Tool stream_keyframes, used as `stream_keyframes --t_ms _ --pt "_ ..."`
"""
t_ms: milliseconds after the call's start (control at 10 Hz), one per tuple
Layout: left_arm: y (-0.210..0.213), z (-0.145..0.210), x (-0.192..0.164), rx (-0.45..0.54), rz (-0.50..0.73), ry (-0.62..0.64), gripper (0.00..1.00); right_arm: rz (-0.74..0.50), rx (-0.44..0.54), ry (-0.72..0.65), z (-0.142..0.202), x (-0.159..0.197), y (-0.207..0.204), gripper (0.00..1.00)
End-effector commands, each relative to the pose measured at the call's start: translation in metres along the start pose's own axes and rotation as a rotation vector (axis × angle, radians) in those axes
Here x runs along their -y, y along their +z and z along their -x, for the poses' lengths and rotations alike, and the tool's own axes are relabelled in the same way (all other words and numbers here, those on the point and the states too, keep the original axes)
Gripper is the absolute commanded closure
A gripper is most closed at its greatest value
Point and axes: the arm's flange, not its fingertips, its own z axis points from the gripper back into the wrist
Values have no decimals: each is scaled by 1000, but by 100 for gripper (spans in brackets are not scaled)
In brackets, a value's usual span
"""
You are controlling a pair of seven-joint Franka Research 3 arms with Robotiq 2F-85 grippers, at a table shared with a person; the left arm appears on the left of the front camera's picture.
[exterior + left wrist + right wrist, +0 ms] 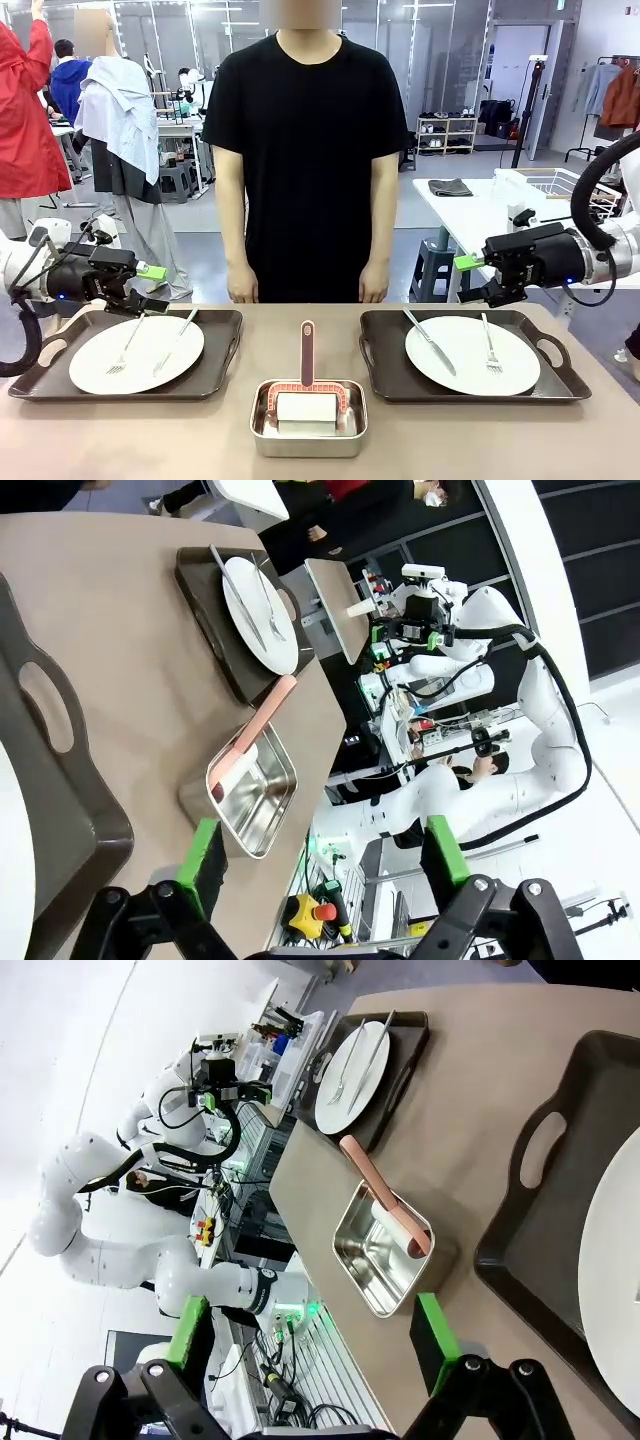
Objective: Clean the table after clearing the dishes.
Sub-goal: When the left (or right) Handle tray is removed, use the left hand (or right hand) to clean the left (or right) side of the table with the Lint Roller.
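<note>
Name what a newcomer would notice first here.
The left plate and right plate, both white, each sit on a dark tray and flank a steel pan at the near edge. The left claw and right claw hover open by the trays. A person in black stands opposite.

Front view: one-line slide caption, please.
Open left gripper and right gripper poised at left tray and right tray; steel pan between, person opposite.

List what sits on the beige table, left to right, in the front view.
Left dark brown handled tray bearing a round white plate → small shiny steel pan → right dark brown handled tray bearing another white plate.
</note>
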Motion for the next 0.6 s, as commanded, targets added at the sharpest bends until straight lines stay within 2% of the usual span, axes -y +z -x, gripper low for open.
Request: stream_keyframes --t_ms 0,200,300,400,500 --pt "23 -14 2 -25 -35 -61 0 -26 28 -18 -5 1 22 0" --pt "122 -23 -11 -22 -31 2 0 -75 204 -85 -8 16 110 0" --pt "182 -14 -28 -23 -12 53 0 -106 273 -113 5 27 164 0" --pt "228 -2 -41 46 -21 80 0 -135 316 -123 19 38 207 0" --pt "271 16 -47 61 10 68 0 -144 361 -137 35 50 246 0"
